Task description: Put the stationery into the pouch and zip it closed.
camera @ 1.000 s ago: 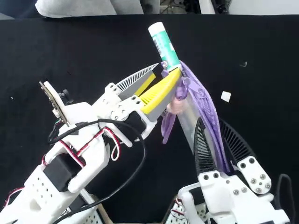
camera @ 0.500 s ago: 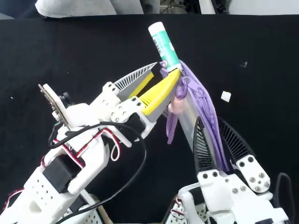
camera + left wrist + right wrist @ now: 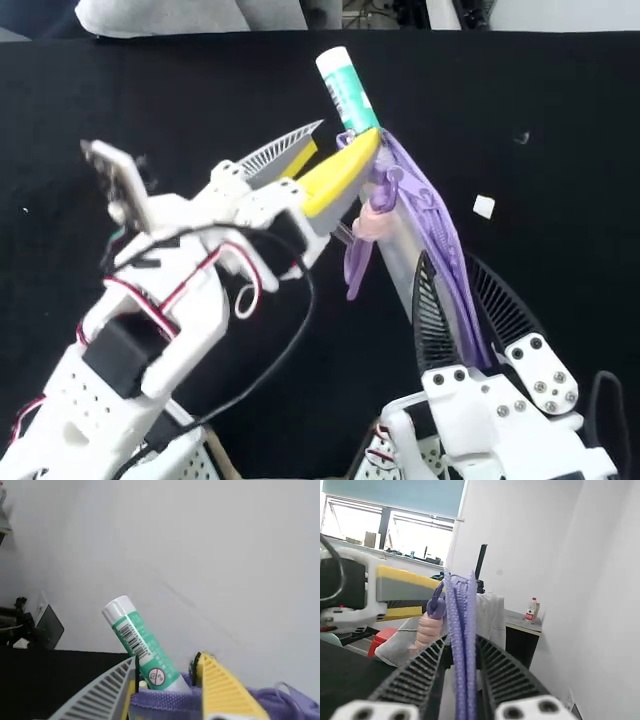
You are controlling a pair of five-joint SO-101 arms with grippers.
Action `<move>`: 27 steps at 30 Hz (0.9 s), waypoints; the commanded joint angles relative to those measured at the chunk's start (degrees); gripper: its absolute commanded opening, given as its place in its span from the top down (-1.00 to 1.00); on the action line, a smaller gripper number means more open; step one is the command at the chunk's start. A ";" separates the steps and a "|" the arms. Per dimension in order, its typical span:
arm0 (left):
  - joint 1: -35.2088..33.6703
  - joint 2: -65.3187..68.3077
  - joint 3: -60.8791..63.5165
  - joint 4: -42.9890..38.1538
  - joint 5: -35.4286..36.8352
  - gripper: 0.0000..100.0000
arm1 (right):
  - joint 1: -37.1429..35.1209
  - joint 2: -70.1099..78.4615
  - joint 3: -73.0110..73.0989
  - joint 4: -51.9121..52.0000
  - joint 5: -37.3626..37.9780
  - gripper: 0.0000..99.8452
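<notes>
Purple fabric edges the pouch (image 3: pixel 432 215), which slants away from the right gripper (image 3: pixel 448 258). That gripper's black ribbed fingers (image 3: pixel 432 305) are clamped tight on the pouch's near end, one on each side, as the right wrist view (image 3: pixel 461 641) confirms with the pouch (image 3: pixel 461 630) pinched between them. At the far end, a green-and-white glue stick (image 3: pixel 347 90) stands tilted in the pouch's mouth, its white cap and most of its body outside. The left gripper (image 3: pixel 349 129) sits at that mouth with its jaws spread. Its yellow finger (image 3: pixel 335 175) lies against the pouch edge, and its pale ribbed finger (image 3: pixel 280 152) is on the other side. From the left wrist, the glue stick (image 3: pixel 142 647) rises between the two fingers with a gap on the yellow side. A pinkish charm (image 3: pixel 368 222) and purple tassel (image 3: pixel 357 265) hang from the zipper over the black table (image 3: pixel 150 90). A small white scrap (image 3: pixel 483 207) lies beyond the pouch.
</notes>
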 commanded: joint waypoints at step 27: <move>-7.34 30.86 -56.84 39.47 18.37 0.59 | -0.35 -4.44 -2.77 -0.18 0.35 0.98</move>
